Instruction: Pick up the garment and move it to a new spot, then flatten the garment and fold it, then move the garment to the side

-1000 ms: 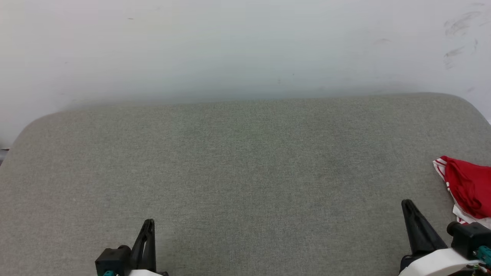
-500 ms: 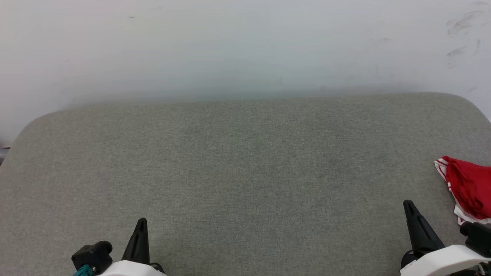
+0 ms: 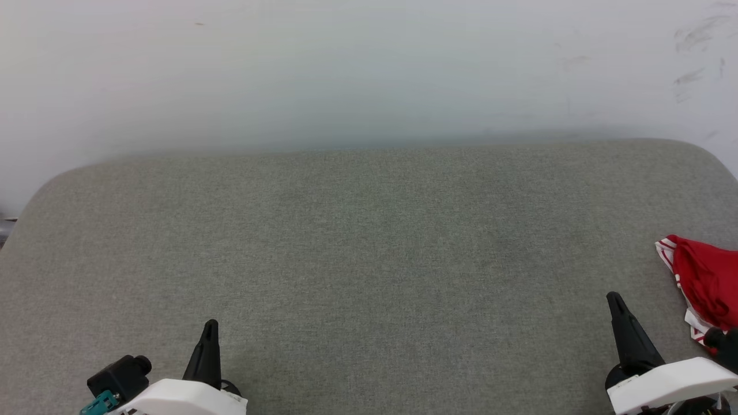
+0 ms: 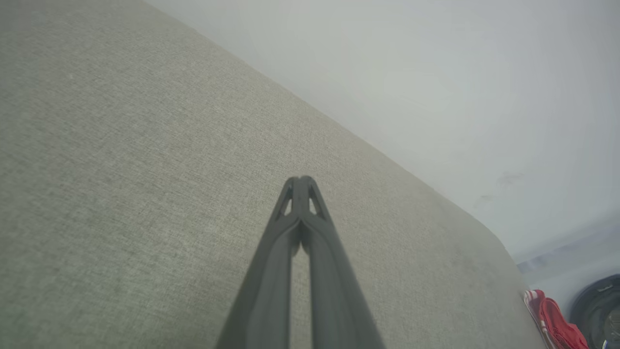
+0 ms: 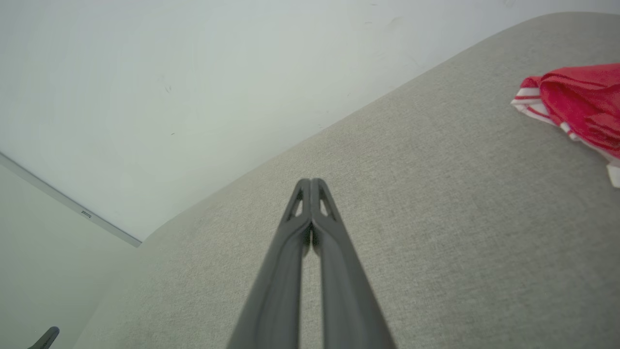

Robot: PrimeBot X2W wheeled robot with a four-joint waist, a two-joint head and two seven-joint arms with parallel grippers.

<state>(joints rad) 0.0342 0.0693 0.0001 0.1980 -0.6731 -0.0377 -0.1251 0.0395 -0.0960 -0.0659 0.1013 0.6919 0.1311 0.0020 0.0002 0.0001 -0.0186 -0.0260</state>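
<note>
Jersey [image 3: 706, 282]: crumpled, 3 o'clock on grey cushion [image 3: 369, 259]; likely thin, limp, slippery; judged best pinched at striped trim [image 5: 527, 97]
Left fingers [image 4: 273, 271]: pressed together, empty
Right fingers [image 5: 283, 271]: pressed together, empty

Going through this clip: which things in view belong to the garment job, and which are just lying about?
Belongs to the job:
- garment, bunched at the surface's right edge
- left claw, shut, empty
- right claw, shut, empty

Just surroundings:
- grey padded surface
- white wall
- dark round object past the surface's corner
</note>
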